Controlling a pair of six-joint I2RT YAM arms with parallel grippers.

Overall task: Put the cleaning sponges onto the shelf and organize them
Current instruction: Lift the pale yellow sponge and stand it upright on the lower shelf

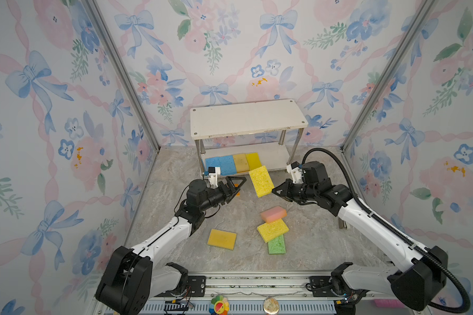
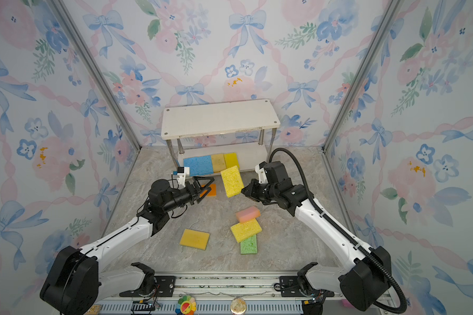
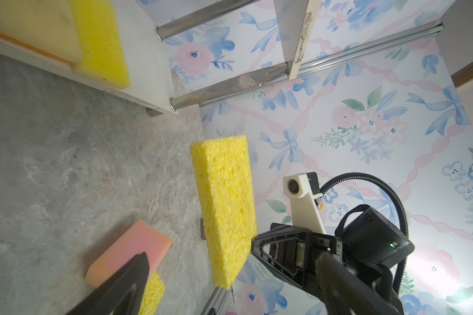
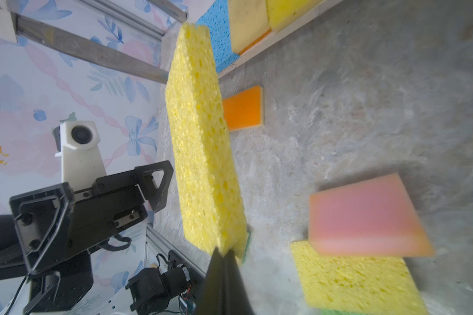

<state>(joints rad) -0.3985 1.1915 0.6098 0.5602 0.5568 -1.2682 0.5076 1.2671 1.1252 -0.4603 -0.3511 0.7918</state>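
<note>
A porous yellow sponge (image 1: 261, 181) (image 4: 202, 152) hangs in mid-air in front of the shelf (image 1: 246, 117), with my right gripper (image 1: 274, 191) (image 4: 224, 252) shut on its near corner. My left gripper (image 1: 238, 189) (image 3: 227, 261) stands open just left of that sponge, apart from it, above an orange sponge (image 2: 210, 190). On the shelf's lower board lie two blue sponges (image 1: 220, 165), a tan one (image 1: 241, 162) and a yellow one (image 1: 253, 160). On the floor, a pink sponge (image 1: 273, 214), a yellow one (image 1: 272, 230) and a green one (image 1: 277, 244) overlap; a yellow-orange one (image 1: 221, 239) lies alone.
The shelf's top board is bare, and its lower board has bare room on the right (image 1: 276, 156). Flowered walls with metal corner posts (image 1: 126, 81) close in the marble floor. A metal rail (image 1: 257, 281) runs along the front edge.
</note>
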